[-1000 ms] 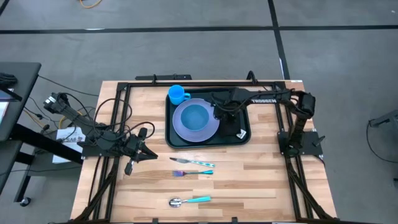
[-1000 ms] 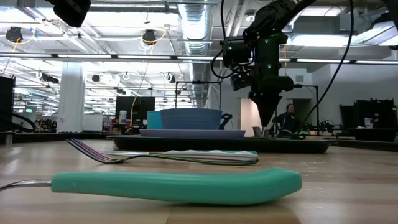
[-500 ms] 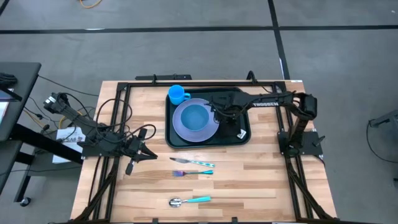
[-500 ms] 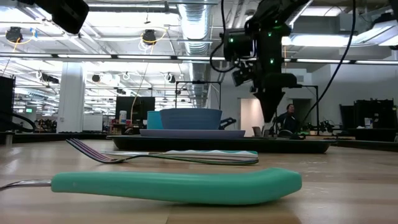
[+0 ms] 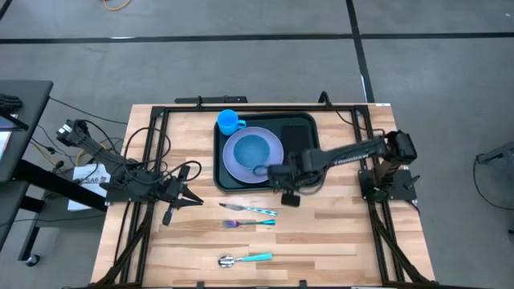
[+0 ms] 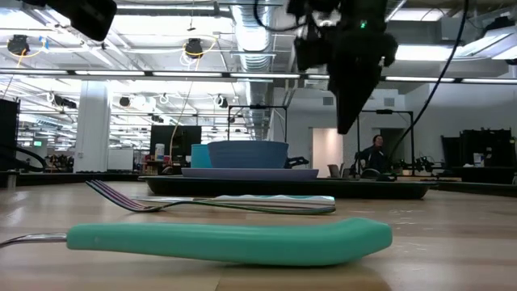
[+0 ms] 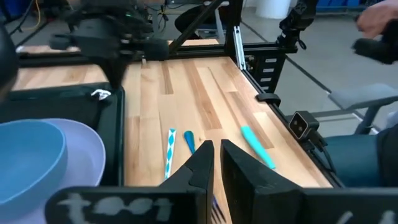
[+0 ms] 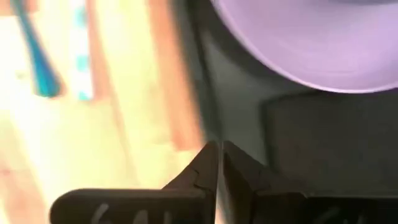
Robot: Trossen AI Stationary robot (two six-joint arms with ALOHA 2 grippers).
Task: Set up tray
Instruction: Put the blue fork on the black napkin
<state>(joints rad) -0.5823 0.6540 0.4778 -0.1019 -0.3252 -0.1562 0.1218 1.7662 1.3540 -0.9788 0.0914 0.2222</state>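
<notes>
a dark green tray [image 5: 309,128] sits on a wooden table [image 5: 337,241] at its far side. on the tray rest a lilac plate [image 5: 273,156] with a blue bowl [image 5: 252,151] on it, a blue cup [image 5: 229,122] at the tray's far corner, and a flat black napkin [image 8: 323,134] beside the plate. on the bare wood near the tray's front edge lie a fork [image 5: 250,209] and a knife [image 5: 249,221], and farther from the tray a spoon [image 5: 245,258] with a teal handle. the right gripper [image 5: 287,182] hangs over the tray's front edge, just beside the plate; its two dark fingers are pressed together and carry nothing. the left gripper [image 7: 215,163] waits well away from the tray, its fingers closed and empty too. the likely step is fetching the cutlery: the fingers would need to part before coming down, straddle one thin handle squarely, and lift it clear of the tray's raised rim. the overhead view gives the layout of all the pieces. the overhead view also shows the napkin clearly. the table-level view shows that the right gripper is well above the table. the left wrist view shows a small white scrap [image 7: 99,94] on the tray that cannot be identified.
</notes>
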